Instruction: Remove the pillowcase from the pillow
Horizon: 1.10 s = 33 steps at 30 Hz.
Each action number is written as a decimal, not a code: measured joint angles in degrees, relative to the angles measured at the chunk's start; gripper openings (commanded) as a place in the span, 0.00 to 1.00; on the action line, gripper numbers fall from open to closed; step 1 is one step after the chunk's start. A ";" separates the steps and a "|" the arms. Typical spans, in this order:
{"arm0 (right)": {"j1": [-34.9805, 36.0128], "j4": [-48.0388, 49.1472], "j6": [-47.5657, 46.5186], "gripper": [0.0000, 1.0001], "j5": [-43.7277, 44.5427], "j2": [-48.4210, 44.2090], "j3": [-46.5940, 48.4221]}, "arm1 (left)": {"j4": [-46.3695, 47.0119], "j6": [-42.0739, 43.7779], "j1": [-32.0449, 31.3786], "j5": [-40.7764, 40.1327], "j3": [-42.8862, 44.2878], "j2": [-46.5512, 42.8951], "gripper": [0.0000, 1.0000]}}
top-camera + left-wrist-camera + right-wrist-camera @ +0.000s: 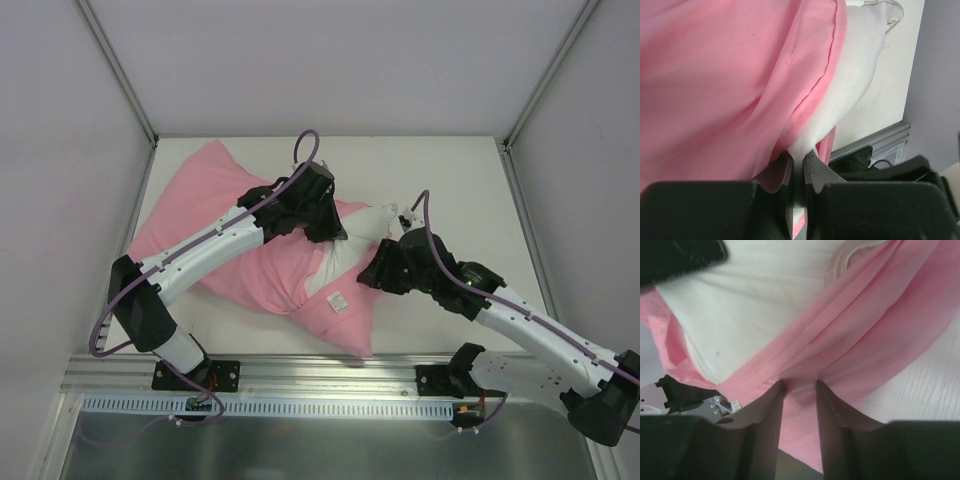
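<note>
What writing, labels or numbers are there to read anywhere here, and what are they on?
No text here can be read.
White label on the pink pillowcase: a few dark marks, too small to read.
Pillow and table: no writing visible.

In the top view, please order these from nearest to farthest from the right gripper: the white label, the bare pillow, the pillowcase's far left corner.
From the right gripper:
1. pillow, its bare white part right beside the gripper
2. white label, nearer the front edge
3. pillowcase's far left corner, at the back left
</note>
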 measured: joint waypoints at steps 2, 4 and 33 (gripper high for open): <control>2.89 1.42 0.85 0.19 2.05 -1.81 -2.58 | 0.02 0.02 0.42 0.00 0.00 0.00 0.00; 4.79 2.25 1.75 0.07 3.17 -6.49 -6.75 | 0.04 0.02 0.79 0.15 0.00 0.00 0.00; 0.26 -0.55 0.42 0.86 5.95 4.81 5.07 | 3.50 -0.59 5.14 4.55 -0.52 0.44 0.00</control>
